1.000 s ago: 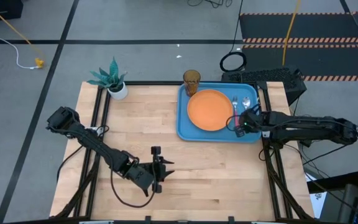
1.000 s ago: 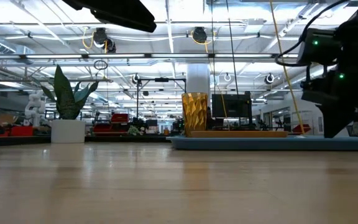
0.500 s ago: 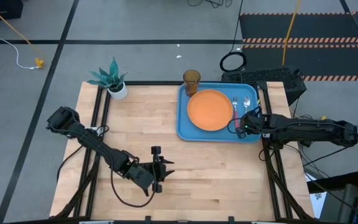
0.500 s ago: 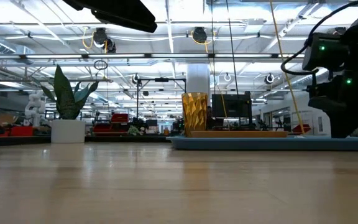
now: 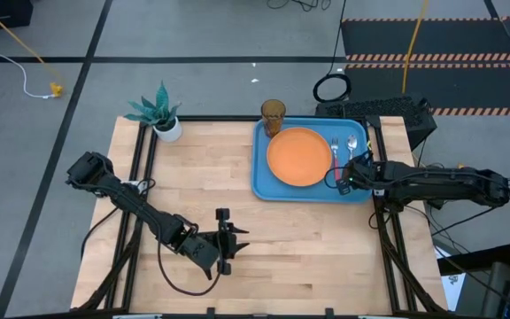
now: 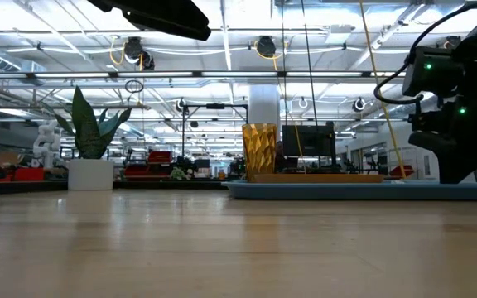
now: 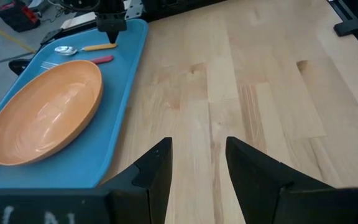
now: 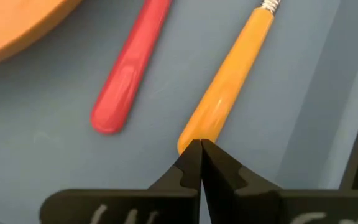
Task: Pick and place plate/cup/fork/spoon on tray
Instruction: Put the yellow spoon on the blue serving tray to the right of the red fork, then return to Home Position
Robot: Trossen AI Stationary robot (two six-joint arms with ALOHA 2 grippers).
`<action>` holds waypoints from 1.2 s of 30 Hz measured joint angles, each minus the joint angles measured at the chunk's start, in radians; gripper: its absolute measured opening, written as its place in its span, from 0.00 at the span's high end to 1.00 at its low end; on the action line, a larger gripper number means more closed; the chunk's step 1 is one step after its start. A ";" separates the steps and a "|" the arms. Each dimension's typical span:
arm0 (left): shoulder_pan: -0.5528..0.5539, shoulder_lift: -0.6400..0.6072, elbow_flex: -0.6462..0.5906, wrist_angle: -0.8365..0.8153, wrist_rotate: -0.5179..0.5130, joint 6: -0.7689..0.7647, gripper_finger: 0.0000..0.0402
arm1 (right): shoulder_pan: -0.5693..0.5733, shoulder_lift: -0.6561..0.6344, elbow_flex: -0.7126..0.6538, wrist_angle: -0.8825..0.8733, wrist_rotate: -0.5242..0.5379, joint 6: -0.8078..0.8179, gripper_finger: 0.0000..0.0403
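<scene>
The blue tray [image 5: 264, 182] lies at the table's far right. On it lie the orange plate [image 5: 298, 157], the red-handled fork [image 5: 335, 149] and the orange-handled spoon [image 5: 351, 149], side by side to the right of the plate. The amber cup [image 5: 273, 115] stands at the tray's far left corner. My right gripper [image 5: 340, 180] is shut and low over the tray, its tips [image 8: 199, 149] at the free end of the spoon's handle [image 8: 229, 81], beside the fork's handle [image 8: 129, 74]. My left gripper [image 5: 233, 239] is open and empty near the table's near edge. My right gripper's shut fingertips stand at the free end of the spoon's handle [image 8: 194, 137], coming along the handle from its near side. I cannot tell whether they touch it. The spoon lies flat on the tray.
A white pot with a green plant [image 5: 162, 113] stands at the table's far left. Bare wooden tabletop [image 7: 260, 93] lies between my left gripper and the tray. The tray's raised rim [image 6: 363, 190] runs along its near side.
My right gripper has gone a little toward the table's right edge and a little down over the tray. The fork, the spoon and the plate lie as before.
</scene>
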 joint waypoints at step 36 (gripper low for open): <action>0.019 -0.103 0.001 0.000 -0.005 0.110 0.62 | 0.139 -0.060 0.118 0.344 0.028 -0.271 1.00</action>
